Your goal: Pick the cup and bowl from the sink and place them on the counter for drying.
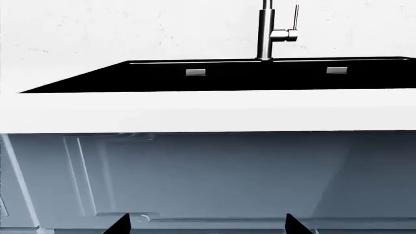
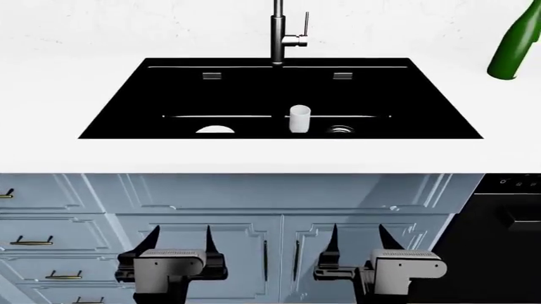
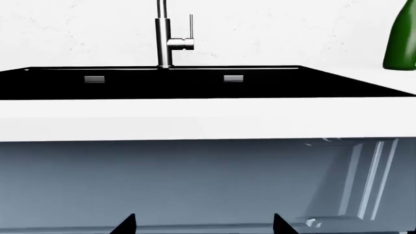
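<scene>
In the head view the cup (image 2: 299, 119) stands upright at the sink's (image 2: 279, 95) centre, the bowl (image 2: 215, 130) lower left of it. Both hands, left (image 2: 180, 239) and right (image 2: 362, 237), hang low in frame below the surface (image 2: 50, 114), fingers apart, holding nothing.

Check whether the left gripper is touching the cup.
Apart. The head view shows the left gripper low in front of the cabinet doors, while the cup stands up in the sink.
</scene>
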Tool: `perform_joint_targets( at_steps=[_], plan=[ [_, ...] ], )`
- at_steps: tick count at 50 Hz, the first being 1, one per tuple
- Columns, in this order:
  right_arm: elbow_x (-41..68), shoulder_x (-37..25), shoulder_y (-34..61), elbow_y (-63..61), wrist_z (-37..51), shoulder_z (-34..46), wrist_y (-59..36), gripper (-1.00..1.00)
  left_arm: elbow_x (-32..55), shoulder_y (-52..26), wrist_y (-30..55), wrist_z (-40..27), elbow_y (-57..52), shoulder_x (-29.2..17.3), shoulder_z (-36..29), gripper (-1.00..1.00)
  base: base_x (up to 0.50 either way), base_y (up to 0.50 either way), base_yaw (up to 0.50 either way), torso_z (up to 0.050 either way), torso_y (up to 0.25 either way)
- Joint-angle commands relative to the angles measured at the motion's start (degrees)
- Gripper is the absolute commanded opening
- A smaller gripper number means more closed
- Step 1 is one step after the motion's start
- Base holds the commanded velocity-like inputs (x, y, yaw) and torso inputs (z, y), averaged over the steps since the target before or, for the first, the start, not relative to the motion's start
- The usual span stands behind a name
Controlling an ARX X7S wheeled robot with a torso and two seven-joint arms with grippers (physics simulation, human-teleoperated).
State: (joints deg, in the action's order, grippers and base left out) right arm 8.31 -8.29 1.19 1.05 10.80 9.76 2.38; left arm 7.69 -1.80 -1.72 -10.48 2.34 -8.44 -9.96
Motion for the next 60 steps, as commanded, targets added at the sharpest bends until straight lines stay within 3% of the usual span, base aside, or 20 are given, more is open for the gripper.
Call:
perform_joint_targets(
  at_steps=[1,7,21,27,28,33,37,39,45,49,51,60],
  plan=[
    [0.4,-0.32,0.12,0.2,0.45,0.43,0.09,1.0,0.22,0.38,-0.3,-0.34,-0.09,-0.81,-0.34,1.0,0.0,0.0,0.0,0.05,0.0],
    [0.73,-0.5,0.17,0.28,0.64,0.56,0.24,1.0,0.8,0.31,-0.36,-0.64,-0.4,-0.72,-0.35,1.0,0.0,0.0,0.0,0.05,0.0],
    [2.57,-0.81,0.11,-0.2,0.98,0.37,-0.21,1.0,2.47,1.04,0.23,-1.24,-2.58,-1.09,-0.13,1.0,0.0,0.0,0.0,0.0,0.0],
    [8.17,-2.61,-0.78,-6.09,-0.89,-0.56,-5.08,1.0,6.42,1.81,6.33,-1.52,-10.09,-2.2,1.0,1.0,0.0,0.0,0.0,0.0,0.0],
    [10.48,-4.05,-0.46,-10.16,-1.12,-1.22,-8.54,1.0,6.36,0.84,13.19,-1.77,-13.81,-4.07,-0.09,1.0,0.0,0.0,0.0,0.0,0.0],
    [20.05,-10.1,4.4,-21.97,-1.19,-3.02,-24.25,1.0,12.68,-2.21,25.72,-3.19,-24.81,-7.09,2.68,1.0,0.0,0.0,0.0,0.0,0.0],
    [24.46,-15.27,10.26,-26.43,0.53,-6.03,-33.87,1.0,17.6,-8.35,40.11,-4.13,-32.83,-11.3,3.42,1.0,0.0,0.0,0.0,0.0,0.0],
    [27.8,-17.38,13.87,-27.77,1.03,-7.65,-38.8,1.0,21.88,-11.25,44.93,-4.51,-34.4,-12.06,6.86,1.0,0.0,0.0,0.0,0.0,0.0],
    [39.13,-21.59,28.85,-26.62,2.98,-13.42,-51.94,1.0,29.25,-26.61,59.95,-5.71,-34.16,-14.6,9.84,1.0,0.0,0.0,0.0,0.0,0.0],
    [42.99,-23.38,37.83,-24.47,3.53,-13.22,-58.31,1.0,34.96,-35.33,68.37,-6.77,-31.55,-13.91,13.41,1.0,0.0,0.0,0.0,0.0,0.0],
    [43.45,-24.21,41.82,-22.66,3.32,-12.0,-60.68,1.0,33.27,-39.29,69.49,-6.34,-30.52,-16.05,10.01,1.0,0.0,0.0,0.0,0.0,0.0],
    [42.8,-22.91,58.41,-7.28,1.39,-7.9,-65.62,1.0,34.79,-57.02,75.37,-3.08,-15.63,-15.54,8.18,1.0,0.0,0.0,0.0,0.0,0.0]
  ],
)
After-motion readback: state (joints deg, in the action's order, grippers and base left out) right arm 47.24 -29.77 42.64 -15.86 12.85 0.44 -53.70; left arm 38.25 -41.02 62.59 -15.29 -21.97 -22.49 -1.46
